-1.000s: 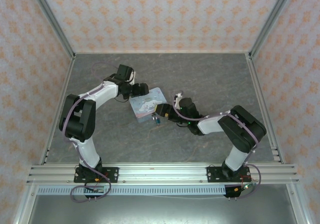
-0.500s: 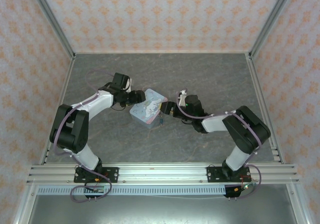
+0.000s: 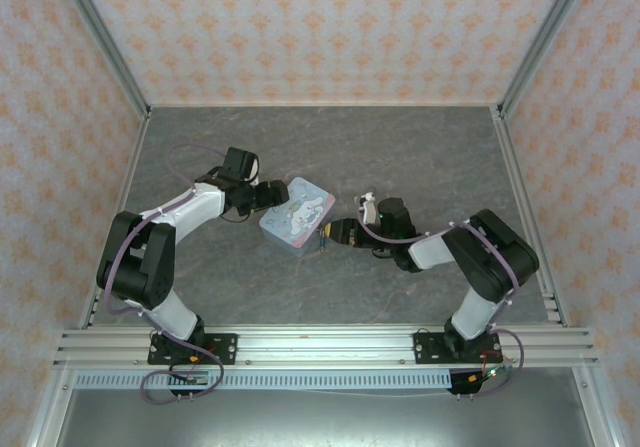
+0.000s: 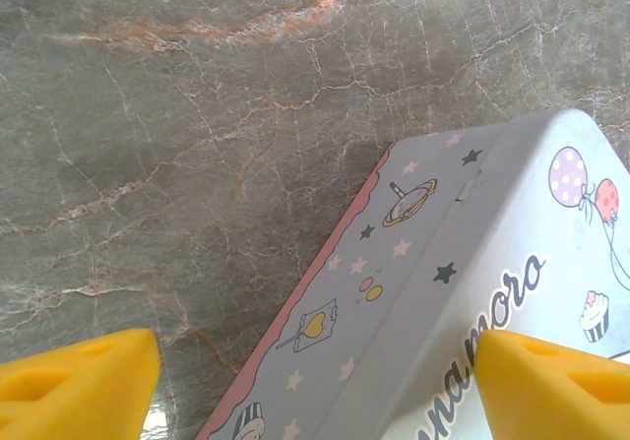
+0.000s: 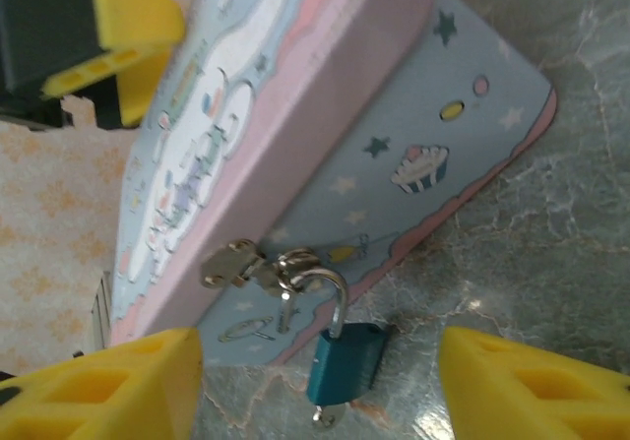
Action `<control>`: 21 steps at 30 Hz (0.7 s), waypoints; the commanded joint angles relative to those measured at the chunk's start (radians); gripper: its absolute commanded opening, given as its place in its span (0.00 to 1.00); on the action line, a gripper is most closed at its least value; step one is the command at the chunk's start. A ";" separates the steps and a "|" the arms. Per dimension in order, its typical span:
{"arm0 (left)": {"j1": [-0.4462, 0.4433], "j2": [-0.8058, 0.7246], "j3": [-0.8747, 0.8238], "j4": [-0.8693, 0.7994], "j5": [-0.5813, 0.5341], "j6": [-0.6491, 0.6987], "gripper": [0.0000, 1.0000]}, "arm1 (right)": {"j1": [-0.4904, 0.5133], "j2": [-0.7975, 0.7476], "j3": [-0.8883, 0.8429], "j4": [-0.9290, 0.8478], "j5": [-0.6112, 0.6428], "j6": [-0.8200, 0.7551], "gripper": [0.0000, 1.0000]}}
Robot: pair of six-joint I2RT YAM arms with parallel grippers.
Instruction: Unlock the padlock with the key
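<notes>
Padlock [image 5: 345,361] hangs from the tin [image 5: 295,86], between wide-spread fingers [image 5: 108,386] of the right gripper [image 5: 315,391].

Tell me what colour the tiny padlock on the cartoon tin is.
The padlock is dark teal-blue with a silver shackle; clearest in the right wrist view.

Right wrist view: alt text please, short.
A small teal padlock is hooked by its shackle through the hasp of a pale blue cartoon tin on a grey table. The right gripper is open, its yellow fingers flanking the padlock without touching it.
</notes>
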 commanded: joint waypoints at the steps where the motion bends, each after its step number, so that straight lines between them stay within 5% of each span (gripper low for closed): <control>1: -0.005 -0.012 -0.020 -0.002 -0.032 -0.012 0.83 | -0.002 0.059 0.045 0.101 -0.065 0.021 0.55; 11: -0.005 0.004 -0.012 -0.004 -0.031 -0.011 0.83 | -0.002 0.171 0.076 0.192 -0.117 0.084 0.31; 21: -0.005 0.008 -0.014 -0.001 -0.034 -0.015 0.83 | -0.002 0.191 0.058 0.188 -0.111 0.094 0.23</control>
